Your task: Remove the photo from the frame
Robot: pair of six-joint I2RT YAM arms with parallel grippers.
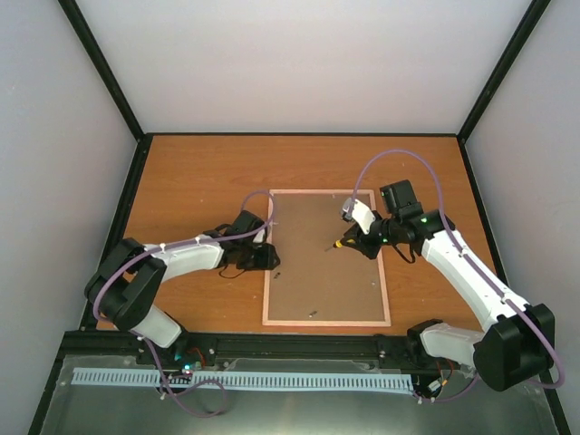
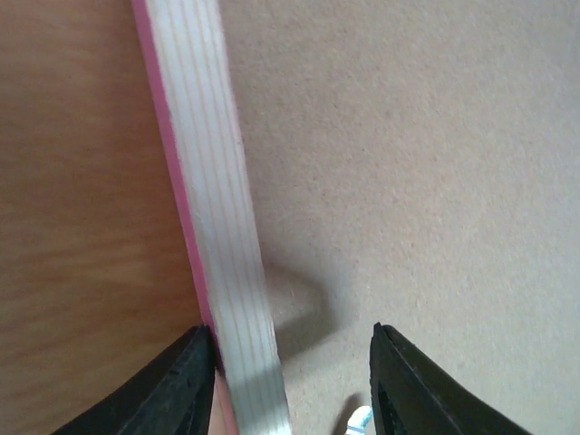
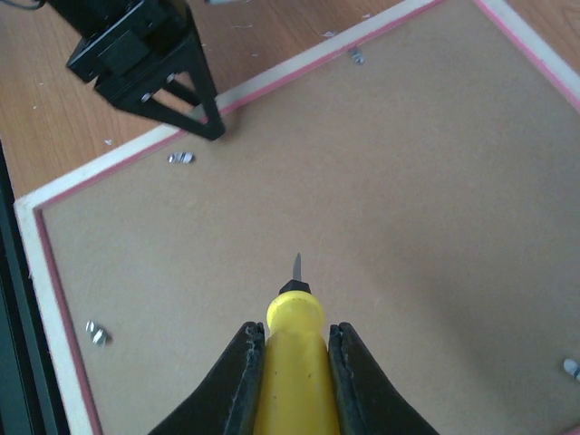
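The frame (image 1: 267, 281) lies face down on the table, showing its thin pink border and pale back rail (image 2: 217, 227). A brown backing board (image 1: 322, 276) covers it, so the photo is hidden. My left gripper (image 1: 268, 256) is open and straddles the frame's left rail: one finger (image 2: 172, 390) rests against the pink outer edge, the other (image 2: 408, 390) sits over the board. My right gripper (image 3: 294, 331) is shut on a yellow-handled screwdriver (image 3: 292, 362), whose short tip points down at the middle of the board (image 3: 362, 199).
Small metal tabs lie along the frame's inner edge (image 3: 181, 158), (image 3: 95, 333), (image 3: 358, 56). Wooden table (image 1: 199, 172) surrounds the frame. Black enclosure posts and white walls bound the area; a black rail (image 1: 299, 344) runs along the near edge.
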